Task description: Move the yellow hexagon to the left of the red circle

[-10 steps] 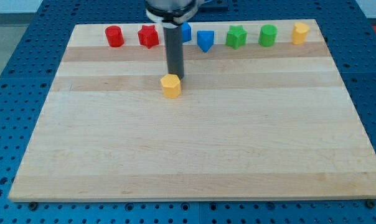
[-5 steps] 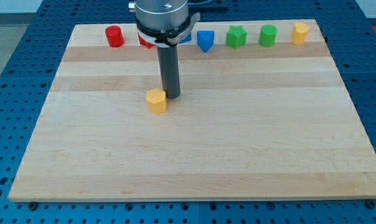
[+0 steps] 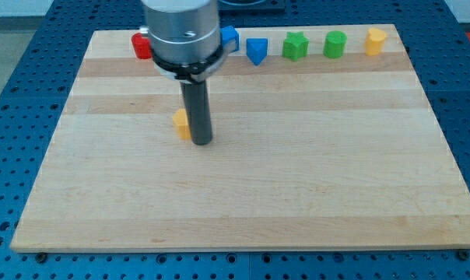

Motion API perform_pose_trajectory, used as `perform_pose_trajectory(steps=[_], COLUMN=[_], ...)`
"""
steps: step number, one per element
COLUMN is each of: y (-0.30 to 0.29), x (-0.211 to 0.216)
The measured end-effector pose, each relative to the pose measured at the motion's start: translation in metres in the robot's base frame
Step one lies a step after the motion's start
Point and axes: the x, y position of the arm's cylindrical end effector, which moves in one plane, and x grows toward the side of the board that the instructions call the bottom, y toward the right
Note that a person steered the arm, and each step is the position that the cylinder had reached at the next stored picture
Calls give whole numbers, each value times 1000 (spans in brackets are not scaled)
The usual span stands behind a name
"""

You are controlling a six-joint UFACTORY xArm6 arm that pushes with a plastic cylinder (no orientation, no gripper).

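The yellow hexagon lies on the wooden board's upper middle-left, partly hidden behind my rod. My tip rests on the board right beside the hexagon, at its right and slightly below, touching or nearly touching it. The red circle stands at the top left of the board, partly covered by the arm's body, well above and left of the hexagon.
Along the top edge stand a blue block, a blue block, a green block, a green block and a yellow block. The red star is hidden behind the arm. The board lies on a blue perforated table.
My tip has moved down and to the left, pushing the yellow hexagon leftward and slightly down. The arm's body now covers the red star and part of the red circle.
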Motion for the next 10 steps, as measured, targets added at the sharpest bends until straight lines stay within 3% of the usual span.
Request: perform_pose_trajectory(steps=[3,4,10], y=[-115,-141,-122], x=[-120,-137,-129])
